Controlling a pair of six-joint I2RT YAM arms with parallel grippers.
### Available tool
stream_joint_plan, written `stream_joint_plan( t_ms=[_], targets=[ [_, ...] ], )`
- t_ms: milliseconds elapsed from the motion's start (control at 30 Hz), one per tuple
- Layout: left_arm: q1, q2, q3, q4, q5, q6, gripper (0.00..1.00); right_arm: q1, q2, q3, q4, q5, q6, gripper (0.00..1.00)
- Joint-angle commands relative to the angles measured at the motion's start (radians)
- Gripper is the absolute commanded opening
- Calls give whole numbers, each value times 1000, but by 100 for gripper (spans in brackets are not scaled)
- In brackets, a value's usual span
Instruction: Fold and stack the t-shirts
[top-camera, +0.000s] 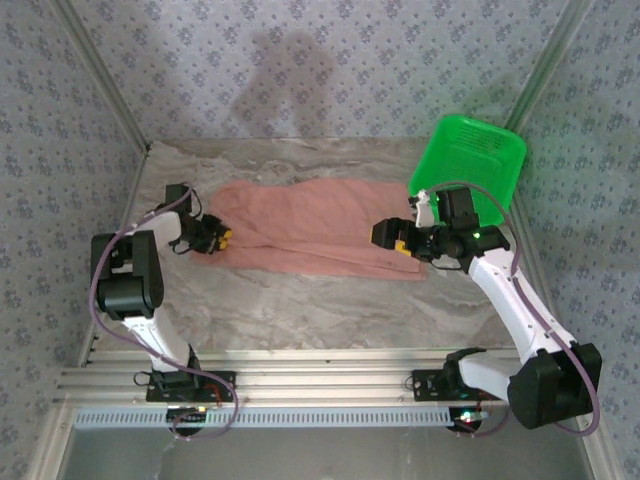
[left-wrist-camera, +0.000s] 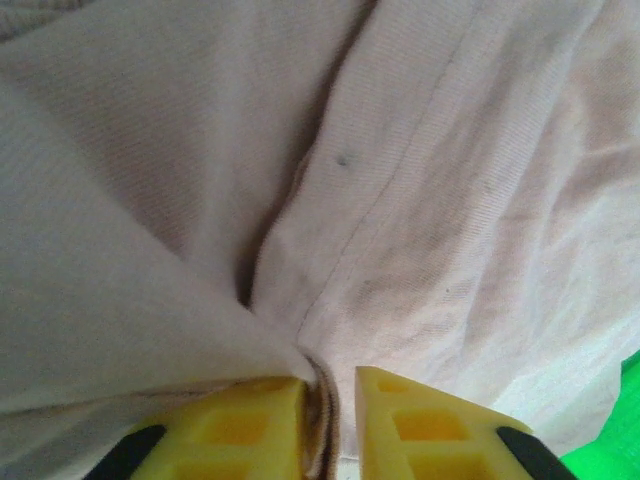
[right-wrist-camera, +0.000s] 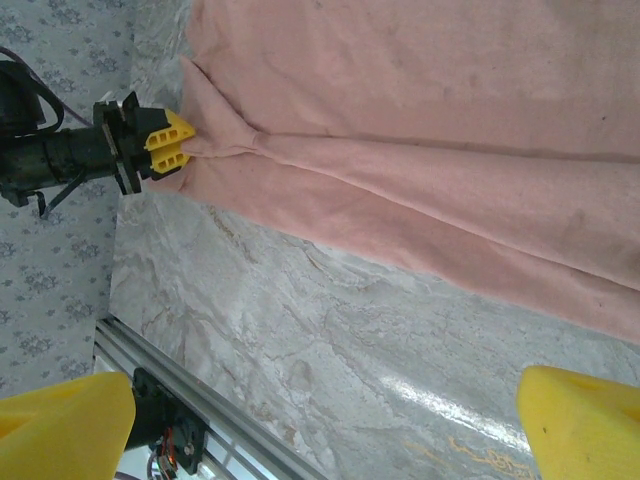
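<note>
A robot lab's test booth dressed as a home: floral-patterned wall panels (top-camera: 300, 60) in aluminium framing, a marble-look tabletop (right-wrist-camera: 250, 300) spreading between the fingers (right-wrist-camera: 585, 425) of the right gripper (right-wrist-camera: 328, 385), and slotted mounting rails (top-camera: 320, 385) behind them.

We list: t-shirt (top-camera: 310, 235), matt soft cloth; table (top-camera: 300, 310), glossy marbled top; basket (top-camera: 470, 160), upper right, smooth green plastic.

Bare table (top-camera: 300, 300) free nearside, t-shirt (top-camera: 320, 230) across middle, basket (top-camera: 468, 160) in far-right corner
</note>
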Motion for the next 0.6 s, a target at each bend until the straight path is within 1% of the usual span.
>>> stream_joint_plan(
  t_ms=[0, 100, 200, 367, 567],
  targets=[
    [-4, 17, 16, -30, 26, 23, 13, 2, -20, -4, -19, 9, -3, 100],
    [-3, 12, 20, -42, 29, 38, 5, 2, -20, 2, -15, 11, 1, 100],
    [-3, 6, 21, -57, 32, 50, 3, 1, -20, 8, -23, 13, -1, 100],
    [-3, -20, 3, -86, 25, 64, 13, -1, -25, 9, -36, 10, -4, 100],
    [-7, -69, -59, -22, 69, 11, 16, -4, -23, 4, -38, 9, -3, 100]
  ],
)
